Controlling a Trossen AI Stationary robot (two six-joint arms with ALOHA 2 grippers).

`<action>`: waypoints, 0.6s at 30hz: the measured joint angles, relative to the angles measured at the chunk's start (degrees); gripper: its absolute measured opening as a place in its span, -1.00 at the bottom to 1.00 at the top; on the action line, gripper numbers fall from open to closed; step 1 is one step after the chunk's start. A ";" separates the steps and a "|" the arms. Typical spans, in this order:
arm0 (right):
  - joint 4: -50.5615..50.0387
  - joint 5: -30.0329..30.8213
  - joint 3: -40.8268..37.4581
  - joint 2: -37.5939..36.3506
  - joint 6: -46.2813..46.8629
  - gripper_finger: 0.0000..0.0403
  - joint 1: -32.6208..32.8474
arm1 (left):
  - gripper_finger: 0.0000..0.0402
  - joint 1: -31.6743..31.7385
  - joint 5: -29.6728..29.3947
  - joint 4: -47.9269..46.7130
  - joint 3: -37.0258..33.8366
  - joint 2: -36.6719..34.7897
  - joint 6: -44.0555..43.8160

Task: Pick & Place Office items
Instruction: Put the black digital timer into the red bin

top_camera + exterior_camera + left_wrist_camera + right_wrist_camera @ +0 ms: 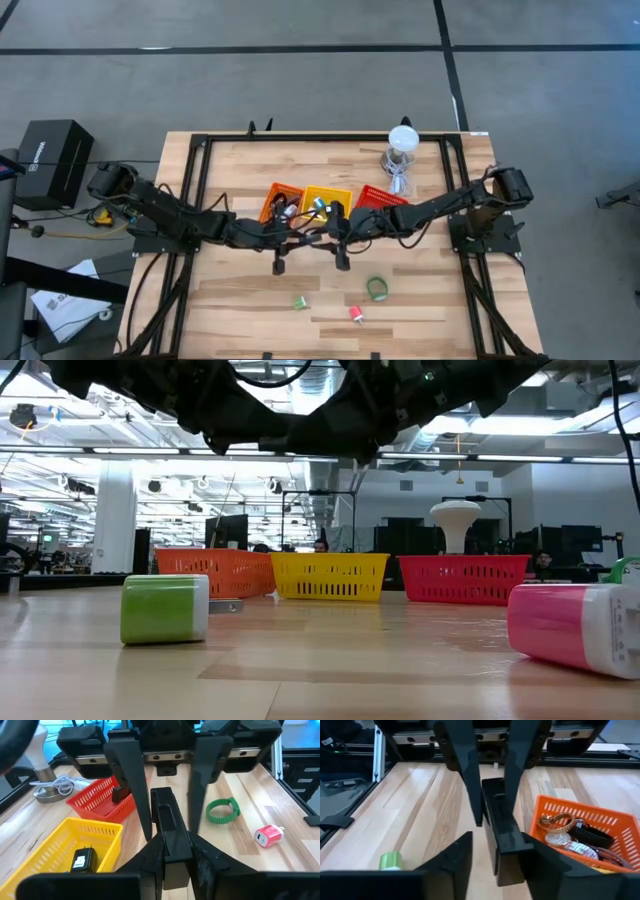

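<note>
Looks like a handover just in front of the yellow basket [327, 196]: the left gripper [167, 827] is clamped on a black bar [169, 837], and the right gripper [492, 817] straddles its other end, fingers not yet touching. Next, the right must squeeze before the left lets go.

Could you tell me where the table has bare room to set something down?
Free: the far-left wood beyond the orange basket, and the near-right corner past the green ring. Crowded: mid-table, where both claws meet before the yellow basket.
</note>
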 joint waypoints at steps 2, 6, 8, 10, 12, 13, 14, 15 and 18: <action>0.02 0.04 0.00 0.00 0.04 -0.39 -0.02 | -0.73 -0.01 0.10 0.04 0.00 0.00 0.00; 0.02 -0.03 0.00 0.00 0.80 -0.58 -0.07 | -0.70 -0.04 0.44 0.07 0.00 0.00 0.00; 0.04 -0.29 0.00 0.00 0.66 -0.64 -0.04 | -0.69 -0.04 0.66 0.04 0.00 0.00 0.00; 0.35 -0.40 0.00 0.00 0.65 -0.67 -0.04 | -0.70 -0.04 0.91 0.12 0.00 0.00 0.00; 0.63 -0.46 -0.02 0.00 0.22 -0.67 -0.02 | -0.71 -0.07 0.90 0.13 0.00 0.00 0.03; 0.63 -0.46 -0.02 0.00 0.10 -0.67 -0.02 | -0.71 -0.06 0.87 0.13 0.00 0.00 0.04; 0.66 -0.46 -0.02 0.00 0.09 -0.67 -0.04 | -0.70 -0.04 0.81 0.13 0.00 0.00 0.04; 0.69 -0.43 -0.04 0.00 0.15 -0.67 -0.04 | -0.69 -0.04 0.66 0.13 0.00 0.00 0.02; 0.82 -0.19 -0.04 0.00 0.27 -0.67 -0.04 | -0.66 -0.04 0.20 0.13 0.00 0.00 0.00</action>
